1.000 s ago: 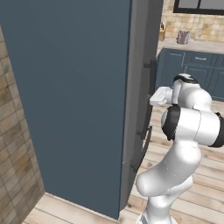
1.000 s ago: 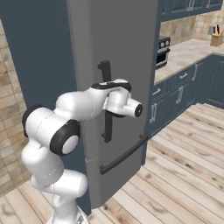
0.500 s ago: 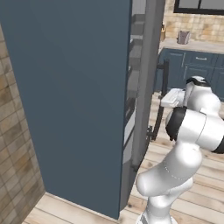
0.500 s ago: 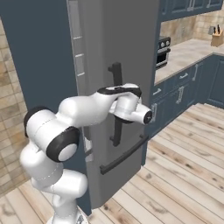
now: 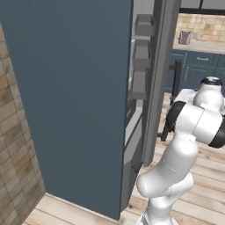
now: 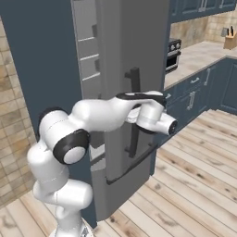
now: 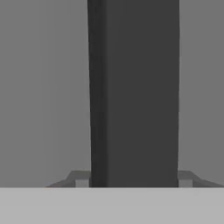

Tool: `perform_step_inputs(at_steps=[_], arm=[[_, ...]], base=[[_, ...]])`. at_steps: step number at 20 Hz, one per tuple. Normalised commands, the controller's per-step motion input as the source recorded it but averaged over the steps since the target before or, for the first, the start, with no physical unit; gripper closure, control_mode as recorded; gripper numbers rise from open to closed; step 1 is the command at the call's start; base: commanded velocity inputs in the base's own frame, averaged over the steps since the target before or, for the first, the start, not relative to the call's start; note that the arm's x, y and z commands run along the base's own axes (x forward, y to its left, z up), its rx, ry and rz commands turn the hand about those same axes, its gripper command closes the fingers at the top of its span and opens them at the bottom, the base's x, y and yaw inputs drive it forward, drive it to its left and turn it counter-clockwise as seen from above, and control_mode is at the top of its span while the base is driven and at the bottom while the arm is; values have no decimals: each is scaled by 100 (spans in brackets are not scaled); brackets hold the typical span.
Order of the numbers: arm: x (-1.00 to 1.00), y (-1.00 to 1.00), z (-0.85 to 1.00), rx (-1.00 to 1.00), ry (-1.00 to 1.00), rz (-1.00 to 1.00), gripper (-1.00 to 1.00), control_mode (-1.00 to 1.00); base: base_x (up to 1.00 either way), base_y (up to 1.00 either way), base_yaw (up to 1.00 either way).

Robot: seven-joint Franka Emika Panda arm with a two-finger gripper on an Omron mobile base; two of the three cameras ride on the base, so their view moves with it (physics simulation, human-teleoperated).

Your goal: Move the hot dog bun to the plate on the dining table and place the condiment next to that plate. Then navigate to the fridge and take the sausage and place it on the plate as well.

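Observation:
The fridge [image 6: 118,51] is tall and grey, and its upper door [image 5: 158,79] stands partly swung open. Through the gap I see door bins [image 5: 141,55] and inner shelves [image 6: 88,46]. My gripper [image 6: 135,98] is at the door's dark vertical handle [image 6: 133,143], about halfway up. In the hand view the handle [image 7: 133,87] fills the space between the fingertips [image 7: 81,179], and my gripper [image 7: 133,180] is shut on it. The sausage, hot dog bun, plate, condiment and dining table are out of view.
A dark blue panel [image 5: 66,88] flanks the fridge, with a brick wall [image 5: 13,154] beside it. Blue cabinets [image 6: 199,88] with a stone counter, an oven [image 6: 173,48] and a knife block [image 6: 230,39] run along the right. Wooden floor [image 6: 194,185] lies open there.
The fridge door has swung further open, showing bins and shelves inside. My hand has travelled outward with the handle in its grip.

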Motion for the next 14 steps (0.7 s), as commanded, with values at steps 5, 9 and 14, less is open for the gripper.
perform_step_inputs(at_steps=[5,9,14], arm=[[-41,-25,0,0,0,-1,-100,-100],[-79,10,7,-1,-13,-2,-100,-100],[-84,6,16,0,-19,-8,-100,-100]], base=[[0,0,0],[0,0,0],[0,0,0]])
